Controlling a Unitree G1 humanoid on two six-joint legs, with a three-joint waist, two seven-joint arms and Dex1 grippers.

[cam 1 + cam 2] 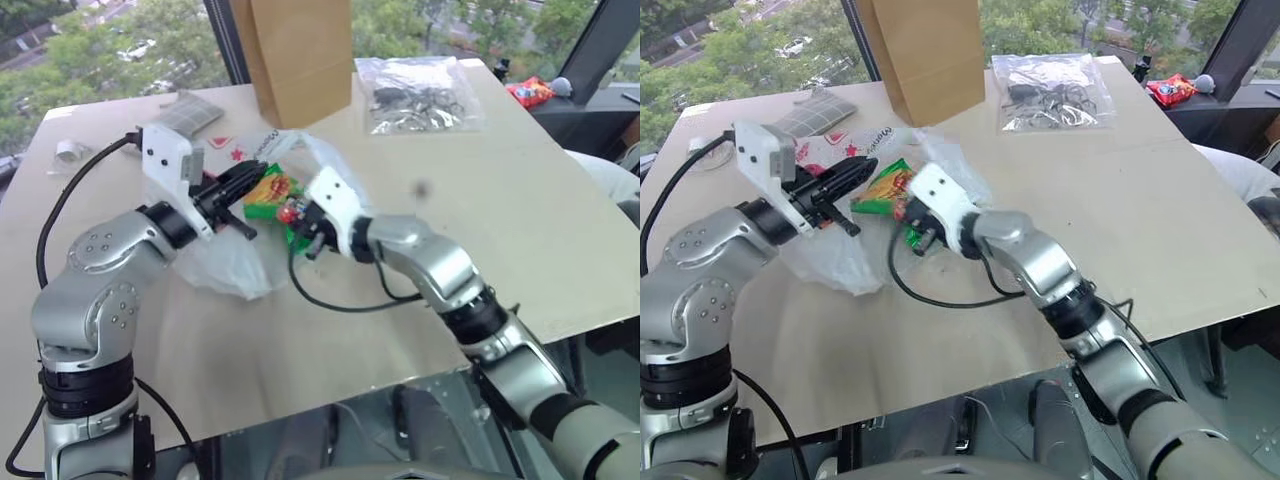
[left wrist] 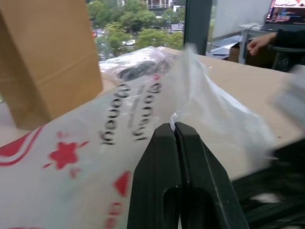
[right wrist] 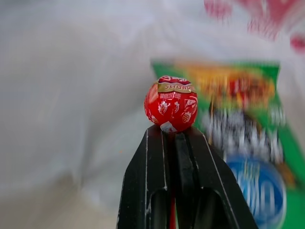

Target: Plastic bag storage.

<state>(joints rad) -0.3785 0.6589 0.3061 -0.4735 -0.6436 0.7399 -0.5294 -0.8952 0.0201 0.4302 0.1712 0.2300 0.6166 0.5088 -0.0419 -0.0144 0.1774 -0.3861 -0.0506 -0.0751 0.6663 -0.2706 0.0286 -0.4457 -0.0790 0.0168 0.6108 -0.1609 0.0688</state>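
Observation:
The plastic bag (image 1: 225,265), thin, white and printed with red stars and lettering, lies crumpled on the table in front of the brown paper bag. My left gripper (image 1: 258,172) is shut on its upper edge (image 2: 190,95) and holds that edge raised. A green snack packet (image 1: 268,190) sits at the bag's mouth. Just right of it, my right gripper (image 3: 172,130) is shut on the stick of a red wrapped lollipop (image 3: 171,103), whose ball stands above the fingertips facing the bag and the packet (image 3: 248,119).
A tall brown paper bag (image 1: 300,55) stands at the back of the beige table (image 1: 500,220). Right of it lies a small clear bag of dark items (image 1: 415,95). A grey checked pouch (image 1: 190,112) is at the back left. A person's hand (image 2: 259,43) rests beyond the table.

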